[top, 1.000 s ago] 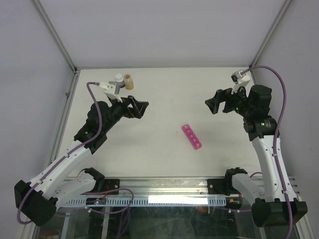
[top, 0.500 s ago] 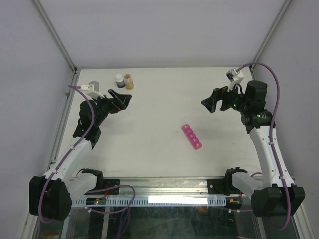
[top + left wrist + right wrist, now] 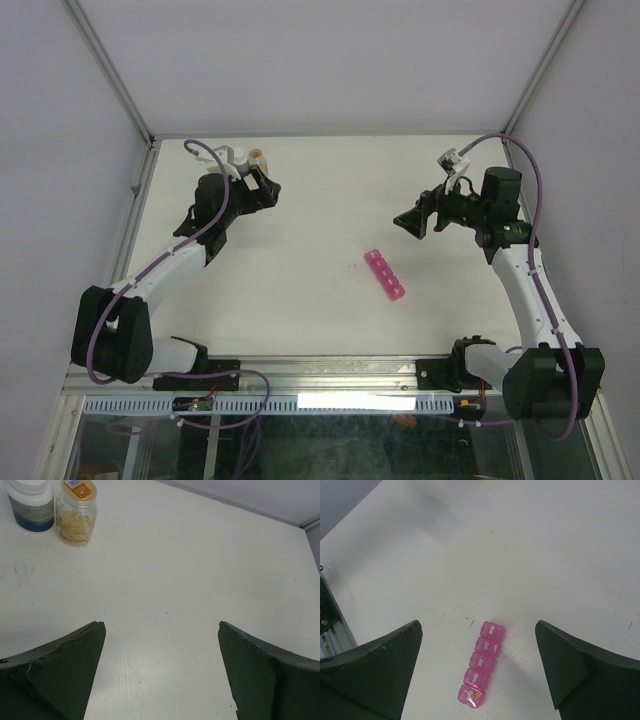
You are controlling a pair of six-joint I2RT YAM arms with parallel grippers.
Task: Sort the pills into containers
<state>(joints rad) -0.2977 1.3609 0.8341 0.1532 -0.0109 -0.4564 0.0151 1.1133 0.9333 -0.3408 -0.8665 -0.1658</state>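
pink pill-box strip [image 3: 384, 275]: long axis diagonal, far-left to near-right; left jaws apart, right jaws apart.

Bare bench [image 3: 320, 200] all round the containers [image 3: 385, 275]
Only a white-capped bottle [image 3: 31, 504] and an amber vial [image 3: 76, 512], side by side at the far-left corner, stand in the way, just ahead-left of the left claw [image 3: 161, 626].

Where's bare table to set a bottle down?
Widest bare patch: the middle of the table, between the left gripper and the pink pill box. The near-left stretch, left of the pill box, is bare too. Crowded: the far-left corner, where the white-capped bottle and amber vial stand beside that gripper.
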